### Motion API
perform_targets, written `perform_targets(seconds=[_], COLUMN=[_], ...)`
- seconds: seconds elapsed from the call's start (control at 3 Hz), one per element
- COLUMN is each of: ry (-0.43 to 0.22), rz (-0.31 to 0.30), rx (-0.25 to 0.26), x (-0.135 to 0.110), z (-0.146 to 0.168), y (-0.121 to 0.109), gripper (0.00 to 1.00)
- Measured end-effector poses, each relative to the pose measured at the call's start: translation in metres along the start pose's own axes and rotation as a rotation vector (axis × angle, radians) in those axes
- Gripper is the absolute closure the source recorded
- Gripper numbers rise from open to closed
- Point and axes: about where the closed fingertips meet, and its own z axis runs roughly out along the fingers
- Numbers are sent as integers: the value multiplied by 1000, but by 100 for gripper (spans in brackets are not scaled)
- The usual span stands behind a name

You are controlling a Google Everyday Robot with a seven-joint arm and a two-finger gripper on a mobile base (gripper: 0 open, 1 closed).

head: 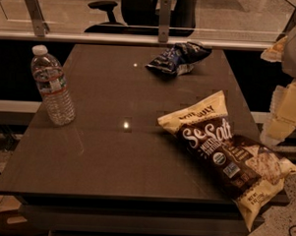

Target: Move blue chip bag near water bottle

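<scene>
The blue chip bag (177, 58) is small, crumpled and dark blue with silvery edges. It lies at the far edge of the dark table (112, 153), right of centre. The water bottle (52, 86) is clear and ribbed with a white cap and a red-striped label. It stands upright near the table's left edge, well apart from the bag. My gripper (282, 118) shows as pale arm parts at the right edge of the view, off the table's right side, level with the table's middle. It is below and to the right of the blue bag and touches nothing.
A large yellow-and-brown "Sea Salt" bag (230, 153) lies on the table's front right, overhanging the right edge. A glass railing with metal posts (164, 17) runs behind the table, with an office chair (143, 9) beyond it.
</scene>
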Motion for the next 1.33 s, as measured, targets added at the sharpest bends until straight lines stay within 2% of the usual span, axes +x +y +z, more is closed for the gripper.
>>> perform_targets(seconds=[0.33, 1.0, 1.33], ry=[-1, -20, -2], rz=[-2, -32, -50], rx=[3, 13, 15], x=[-1, -8, -17], z=[-1, -3, -3], y=[-1, -39, -60], gripper=[0, 0, 0])
